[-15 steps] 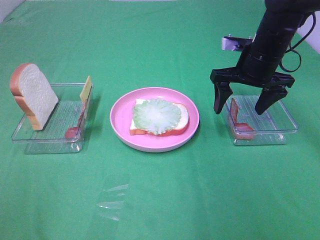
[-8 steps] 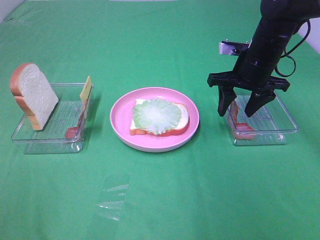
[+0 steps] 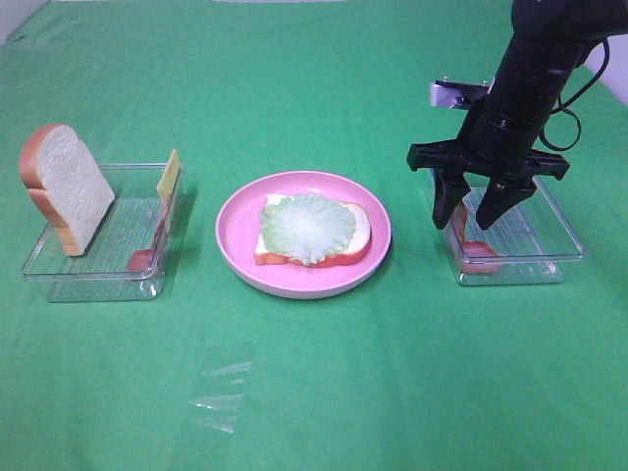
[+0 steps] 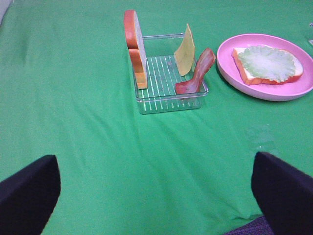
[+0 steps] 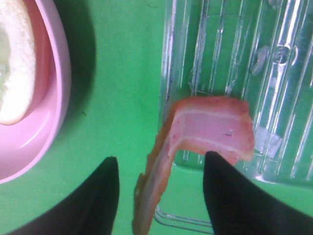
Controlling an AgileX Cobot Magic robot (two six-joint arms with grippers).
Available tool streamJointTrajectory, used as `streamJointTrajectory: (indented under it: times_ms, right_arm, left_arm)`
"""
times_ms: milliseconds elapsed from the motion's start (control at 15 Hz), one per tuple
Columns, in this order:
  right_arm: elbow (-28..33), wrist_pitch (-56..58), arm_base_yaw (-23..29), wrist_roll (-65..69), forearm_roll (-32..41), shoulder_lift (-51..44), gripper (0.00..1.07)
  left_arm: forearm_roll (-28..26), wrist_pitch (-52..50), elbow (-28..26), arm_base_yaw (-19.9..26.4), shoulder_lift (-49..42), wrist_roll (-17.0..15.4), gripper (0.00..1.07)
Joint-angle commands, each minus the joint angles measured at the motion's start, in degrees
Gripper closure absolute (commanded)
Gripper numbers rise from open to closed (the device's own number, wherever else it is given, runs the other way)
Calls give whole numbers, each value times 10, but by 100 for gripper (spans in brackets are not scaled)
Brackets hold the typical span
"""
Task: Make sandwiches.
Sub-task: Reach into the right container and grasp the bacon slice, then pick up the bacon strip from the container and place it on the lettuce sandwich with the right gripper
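On the pink plate (image 3: 235,221) lies a bread slice topped with pale green lettuce (image 3: 308,226). My right gripper (image 3: 465,218) points down into the right clear tray (image 3: 549,245), its fingers either side of an upright reddish bacon strip (image 3: 476,250). The left tray (image 3: 98,265) holds a standing bread slice (image 3: 67,186), a yellow cheese slice (image 3: 170,177) and a second bacon strip (image 3: 147,250). My left gripper (image 4: 156,196) hangs open well short of that tray (image 4: 166,98).
Green cloth covers the whole table. A small clear plastic scrap (image 3: 221,388) lies on the cloth in front of the plate. The plate's rim (image 5: 49,98) sits close beside the right tray (image 5: 234,49).
The right gripper's fingers have narrowed around the bacon strip. Everything else is unmoved.
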Motion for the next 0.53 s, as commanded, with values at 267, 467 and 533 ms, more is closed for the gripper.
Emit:
streamJointTrajectory:
  times_ms: [267,467,533]
  right_arm:
    - [3,4,-1,-2,1,1,107]
    - [3,26,-1,5,3,-19,107]
    - [3,32,-1,7,7,-34,107]
  left_arm:
    - [-6,-6,2,-3,-2,-2,9]
    - [-6,-6,2,-3,-2,-2,9]
    - [-6,-6,2,-3,-2,-2,9]
